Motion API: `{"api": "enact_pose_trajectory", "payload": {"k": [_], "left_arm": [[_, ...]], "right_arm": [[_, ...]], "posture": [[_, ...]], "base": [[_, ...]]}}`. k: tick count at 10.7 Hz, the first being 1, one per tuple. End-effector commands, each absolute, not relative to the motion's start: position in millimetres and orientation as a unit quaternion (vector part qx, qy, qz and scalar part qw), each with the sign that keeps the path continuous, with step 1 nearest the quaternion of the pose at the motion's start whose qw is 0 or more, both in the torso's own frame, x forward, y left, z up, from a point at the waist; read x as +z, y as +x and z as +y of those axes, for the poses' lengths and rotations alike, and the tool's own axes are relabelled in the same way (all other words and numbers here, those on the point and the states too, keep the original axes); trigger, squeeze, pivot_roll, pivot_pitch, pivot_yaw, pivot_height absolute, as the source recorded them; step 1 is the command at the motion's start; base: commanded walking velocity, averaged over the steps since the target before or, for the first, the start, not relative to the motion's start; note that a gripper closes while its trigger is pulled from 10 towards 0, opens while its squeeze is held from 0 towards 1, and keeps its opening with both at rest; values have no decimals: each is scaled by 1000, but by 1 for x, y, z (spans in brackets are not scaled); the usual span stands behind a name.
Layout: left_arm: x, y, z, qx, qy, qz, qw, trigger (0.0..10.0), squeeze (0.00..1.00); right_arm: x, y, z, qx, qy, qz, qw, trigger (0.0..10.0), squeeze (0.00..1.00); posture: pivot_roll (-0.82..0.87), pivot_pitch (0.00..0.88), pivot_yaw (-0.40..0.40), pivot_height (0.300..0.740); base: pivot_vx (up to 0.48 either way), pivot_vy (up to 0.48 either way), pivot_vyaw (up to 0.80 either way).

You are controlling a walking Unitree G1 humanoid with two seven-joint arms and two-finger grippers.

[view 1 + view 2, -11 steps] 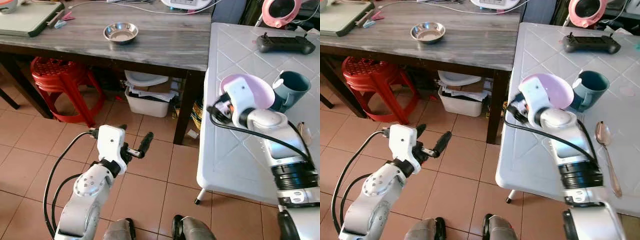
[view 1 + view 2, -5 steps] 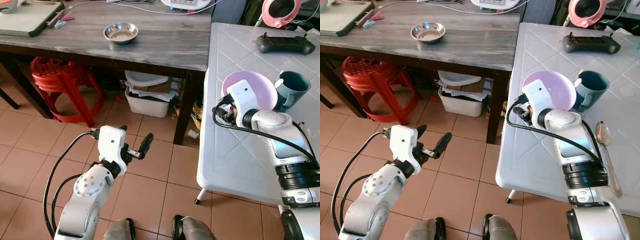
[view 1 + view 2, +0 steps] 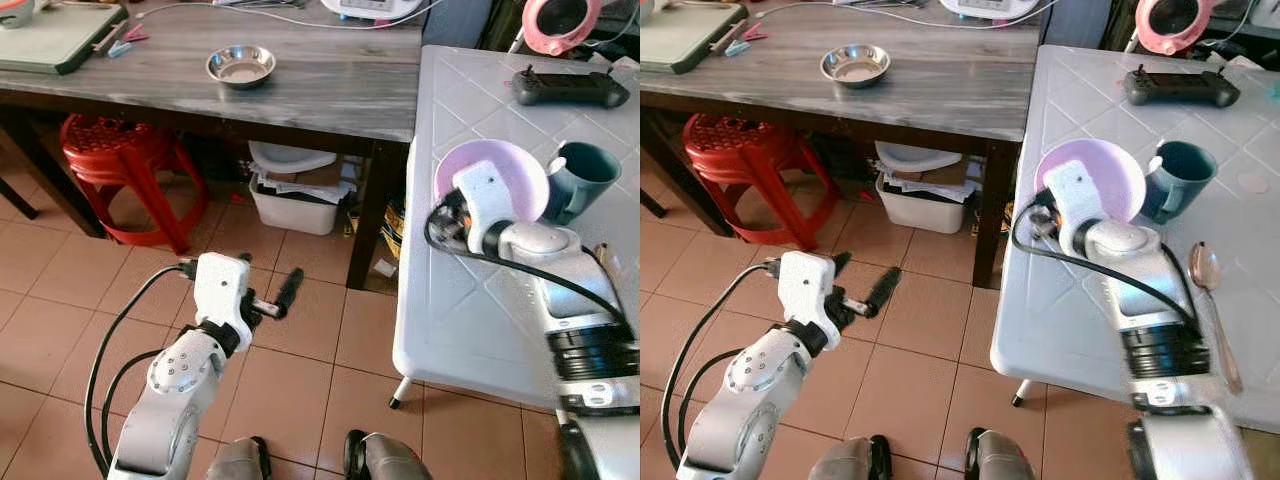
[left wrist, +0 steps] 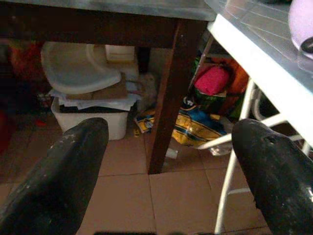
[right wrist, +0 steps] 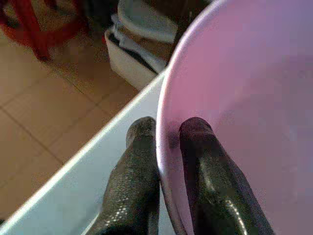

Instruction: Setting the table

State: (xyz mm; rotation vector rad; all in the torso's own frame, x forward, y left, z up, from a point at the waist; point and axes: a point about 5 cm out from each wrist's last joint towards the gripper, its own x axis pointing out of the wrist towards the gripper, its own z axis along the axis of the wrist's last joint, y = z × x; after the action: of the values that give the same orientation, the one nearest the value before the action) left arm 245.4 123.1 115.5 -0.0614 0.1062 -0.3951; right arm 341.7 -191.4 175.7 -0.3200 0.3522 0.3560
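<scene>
Head stereo pair looking down; two wrist cameras close in.
Both eyes share the white tiled table (image 3: 470,300); the right wrist view sits tight against the pale pink plastic bowl (image 5: 244,107), the left faces under-table clutter.

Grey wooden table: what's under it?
Under the grey wooden table: a red plastic stool, and a white bin with papers and a white lid-like piece on top. The bin's lower contents are covered, and the space behind is in shadow.

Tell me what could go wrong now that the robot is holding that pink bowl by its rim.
The right gripper pinches only the thin rim of the pink bowl, so the bowl could twist or slip free. The bowl sits close against the teal mug; swinging it might knock the mug. The spoon beside the arm could be swept off the white table.
</scene>
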Motion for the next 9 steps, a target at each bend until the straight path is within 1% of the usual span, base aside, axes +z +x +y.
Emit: {"api": "enact_pose_trajectory", "payload": {"k": [1, 2, 4, 6, 8, 9], "left_arm": [[113, 247, 132, -170, -20, 56, 984, 10000, 0], [113, 249, 139, -141, -18, 53, 988, 10000, 0], [113, 254, 153, -81, 20, 40, 996, 10000, 0], [116, 259, 161, -35, 24, 24, 999, 10000, 0], [115, 259, 169, -9, 28, 16, 999, 10000, 0], [114, 260, 176, 14, 16, 14, 1000, 10000, 0]], "right_arm": [[178, 340, -186, 181, -158, 154, 959, 0, 0], [176, 339, -184, 172, -165, 143, 961, 0, 0], [170, 334, -174, 148, -155, 98, 972, 0, 0], [161, 331, -170, 113, -146, 62, 981, 0, 0], [159, 329, -168, 103, -147, 38, 983, 0, 0], [159, 328, -165, 100, -144, 24, 984, 0, 0]], "posture": [[-11, 175, -7, 740], [-5, 169, -7, 740], [2, 159, -3, 740], [10, 152, 6, 740], [2, 140, 17, 740], [2, 141, 18, 740]], "base": [[0, 0, 0], [0, 480, 0], [0, 480, 0], [0, 480, 0], [0, 480, 0], [0, 469, 0]]}}
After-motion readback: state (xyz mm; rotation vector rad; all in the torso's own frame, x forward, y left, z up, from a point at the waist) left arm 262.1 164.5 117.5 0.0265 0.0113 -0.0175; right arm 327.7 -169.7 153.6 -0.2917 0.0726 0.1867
